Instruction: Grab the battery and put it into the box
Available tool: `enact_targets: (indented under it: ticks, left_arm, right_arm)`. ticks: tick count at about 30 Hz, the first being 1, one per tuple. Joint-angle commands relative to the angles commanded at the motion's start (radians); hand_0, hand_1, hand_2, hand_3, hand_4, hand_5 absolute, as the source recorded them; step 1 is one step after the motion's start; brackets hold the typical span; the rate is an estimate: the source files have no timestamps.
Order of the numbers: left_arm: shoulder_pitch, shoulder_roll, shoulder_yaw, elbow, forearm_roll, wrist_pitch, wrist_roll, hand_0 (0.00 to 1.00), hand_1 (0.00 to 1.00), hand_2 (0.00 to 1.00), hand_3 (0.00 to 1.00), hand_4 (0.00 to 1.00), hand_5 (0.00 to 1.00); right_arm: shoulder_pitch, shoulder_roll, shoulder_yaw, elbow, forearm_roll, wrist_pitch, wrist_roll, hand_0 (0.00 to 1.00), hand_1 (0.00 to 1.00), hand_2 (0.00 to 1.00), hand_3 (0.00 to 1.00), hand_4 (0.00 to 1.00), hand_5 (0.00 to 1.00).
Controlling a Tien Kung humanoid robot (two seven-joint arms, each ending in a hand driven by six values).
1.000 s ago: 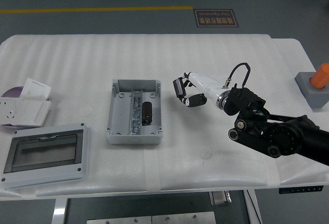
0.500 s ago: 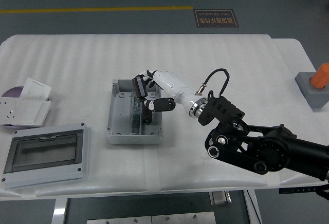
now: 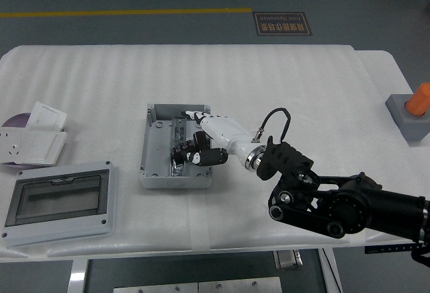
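Battery: dark, inside grey box, across its metal rail. Right hand: reaching in over box, fingers spread open, battery let go. Step: placing. Next, probably: lift clear of box walls.

Matt grey plastic box, a shiny metal rail inside; glossy white plastic hand; table under ribbed white foam
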Motion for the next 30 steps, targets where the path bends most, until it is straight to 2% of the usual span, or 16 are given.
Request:
enact_targets:
  ticks: [6,10,14,17,23,24,29,30]
  left_arm:
    - [0.002,-0.002,-0.004,0.000,0.002,0.000,0.000,0.617,0.647,0.523,0.559,0.621,0.456]
    - [0.005,-0.005,-0.011,0.000,0.005,0.000,0.000,0.617,0.647,0.523,0.559,0.621,0.456]
    - [0.010,-0.009,-0.017,0.000,0.004,-0.001,0.001,0.617,0.647,0.523,0.559,0.622,0.449]
    - [0.014,-0.012,-0.020,0.001,0.004,-0.002,0.001,0.617,0.647,0.523,0.559,0.622,0.449]
    - [0.019,-0.019,-0.033,0.000,0.009,-0.002,0.001,0.617,0.647,0.523,0.559,0.618,0.442]
    - [0.020,-0.020,-0.033,0.000,0.009,-0.003,0.001,0.617,0.647,0.522,0.558,0.617,0.438]
    - [0.023,-0.022,-0.031,0.000,0.009,-0.004,0.002,0.617,0.647,0.522,0.558,0.617,0.438]
    - [0.021,-0.021,-0.030,0.000,0.010,-0.004,0.002,0.617,0.647,0.522,0.557,0.619,0.438]
  right_arm:
    - [-0.026,-0.021,0.067,0.012,-0.010,-0.001,0.007,0.942,0.936,0.998,0.998,0.811,0.441]
    - [-0.075,-0.068,0.155,0.037,-0.030,-0.009,0.022,0.942,0.936,0.998,0.998,0.811,0.441]
    - [-0.153,-0.123,0.269,0.062,-0.049,-0.015,0.041,0.945,0.935,0.998,0.998,0.814,0.445]
    - [-0.207,-0.150,0.353,0.075,-0.044,-0.020,0.063,0.945,0.935,0.998,0.998,0.814,0.445]
    - [-0.339,-0.178,0.543,0.110,0.031,-0.028,0.174,0.935,0.920,0.994,0.998,0.815,0.451]
    - [-0.368,-0.181,0.579,0.117,0.041,-0.026,0.198,0.913,0.898,0.966,0.998,0.811,0.457]
    - [-0.486,-0.197,0.720,0.146,0.090,-0.013,0.285,0.913,0.898,0.966,0.998,0.811,0.457]
    - [-0.511,-0.196,0.747,0.149,0.107,-0.009,0.305,0.849,0.847,0.920,0.976,0.811,0.463]
